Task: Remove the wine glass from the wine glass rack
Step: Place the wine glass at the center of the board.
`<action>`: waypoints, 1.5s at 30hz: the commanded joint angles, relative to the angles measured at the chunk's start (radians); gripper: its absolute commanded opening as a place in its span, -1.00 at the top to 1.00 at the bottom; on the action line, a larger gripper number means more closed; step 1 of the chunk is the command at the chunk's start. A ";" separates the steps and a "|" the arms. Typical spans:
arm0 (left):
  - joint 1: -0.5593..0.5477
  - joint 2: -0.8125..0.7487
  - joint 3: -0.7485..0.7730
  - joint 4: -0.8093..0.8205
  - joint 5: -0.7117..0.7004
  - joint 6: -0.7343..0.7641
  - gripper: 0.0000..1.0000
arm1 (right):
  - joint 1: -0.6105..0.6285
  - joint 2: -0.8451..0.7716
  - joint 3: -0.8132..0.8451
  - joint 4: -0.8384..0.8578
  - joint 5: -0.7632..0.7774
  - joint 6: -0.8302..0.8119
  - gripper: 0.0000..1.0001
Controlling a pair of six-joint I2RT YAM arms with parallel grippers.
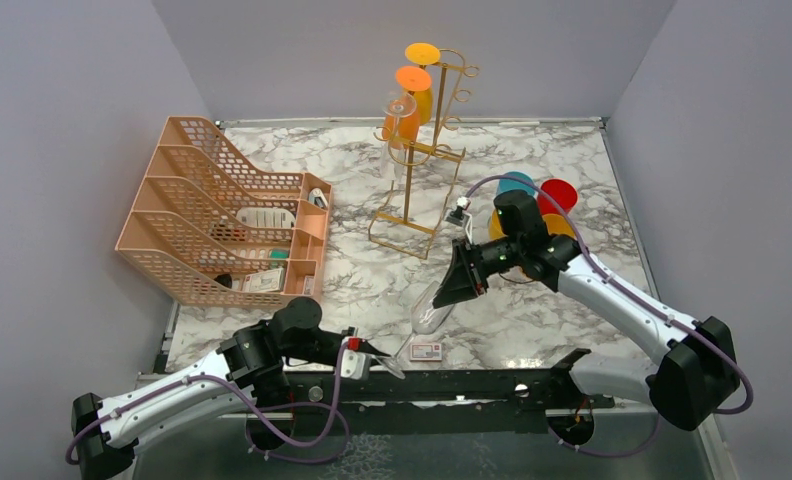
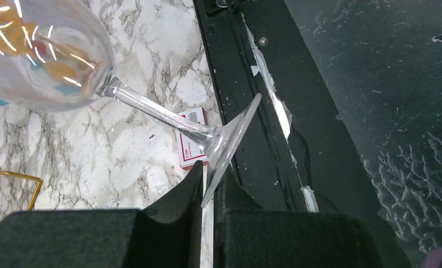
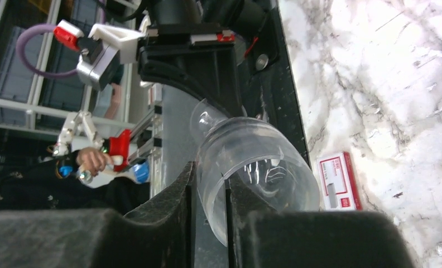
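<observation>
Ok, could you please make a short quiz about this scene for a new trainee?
1. Which part of the held wine glass does the left gripper pinch: A bowl, B stem, C foot?
2. True or false: the right gripper is far away from this glass.
3. What colour is the topmost glass on the gold rack?
Key: 1 C; 2 false, it is at the bowl's rim; 3 yellow.

Clear wine glass [image 1: 424,316] tilted, off gold wine glass rack [image 1: 413,150].
</observation>
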State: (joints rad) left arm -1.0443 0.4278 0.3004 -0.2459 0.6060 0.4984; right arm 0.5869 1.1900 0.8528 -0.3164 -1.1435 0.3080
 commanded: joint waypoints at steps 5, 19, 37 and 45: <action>0.023 0.014 0.011 0.145 -0.164 -0.060 1.00 | 0.034 -0.044 -0.044 -0.016 -0.094 0.048 0.97; 0.023 0.020 0.016 0.140 -0.135 -0.060 0.58 | 0.034 -0.134 0.018 -0.068 0.091 0.047 0.98; 0.023 0.001 0.014 0.129 -0.116 -0.053 0.21 | 0.034 -0.186 0.099 -0.186 0.234 0.008 0.98; 0.023 -0.001 0.013 0.124 -0.123 -0.050 0.18 | 0.034 -0.214 0.136 -0.220 0.331 0.007 0.98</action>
State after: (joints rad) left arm -1.0222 0.4408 0.2985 -0.1577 0.4805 0.4561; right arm 0.6209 1.0023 0.9318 -0.5224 -0.9146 0.3416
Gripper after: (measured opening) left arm 0.409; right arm 0.091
